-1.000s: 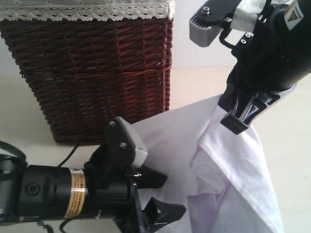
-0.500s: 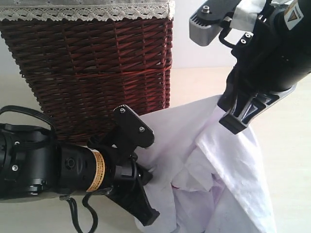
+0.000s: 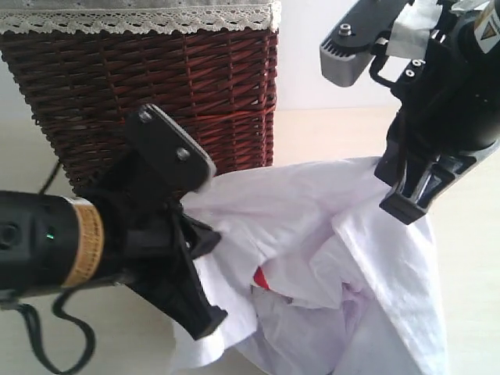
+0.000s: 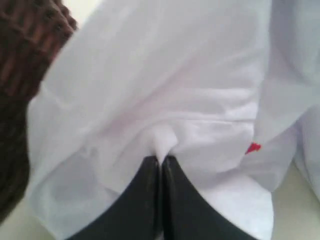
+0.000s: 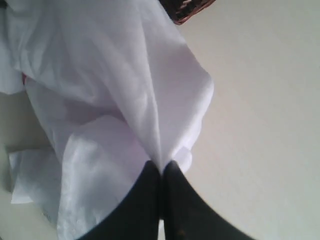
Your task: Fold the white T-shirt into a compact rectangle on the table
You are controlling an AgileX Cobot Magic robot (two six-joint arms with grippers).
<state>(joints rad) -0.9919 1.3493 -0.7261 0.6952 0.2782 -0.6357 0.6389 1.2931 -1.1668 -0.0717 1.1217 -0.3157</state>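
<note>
The white T-shirt (image 3: 312, 234) is not laid flat. It is gathered into a loose, crumpled bundle slung between the two grippers, so its longest line runs from one grip across to the other. This upper edge is roughly level and rises a little toward the right gripper (image 3: 406, 205). Below that edge the cloth sags in deep folds that point down toward the table (image 3: 328, 133), and the lowest folds appear to rest on it beneath and beside the right gripper. Which end is collar or hem cannot be told. A small patch of the red lettering (image 3: 260, 277) shows in a fold under the middle of the span, closer to the left gripper (image 4: 161, 162). The left gripper's jaws are pressed together with a pucker of white fabric nipped at their tips. The shirt fans away from the tips, and the wicker basket (image 3: 156, 101) stands just behind and to one side of them. The left arm lies low and nearly level and reaches sideways into the cloth, with its camera bracket (image 3: 168, 144) turned uppermost. The right gripper is likewise clamped tight on a narrow pinch of fabric, which spreads away from its fingertips over bare table. The right arm comes down steeply from above, its fingers aimed downward and slightly inward toward the left gripper.
</note>
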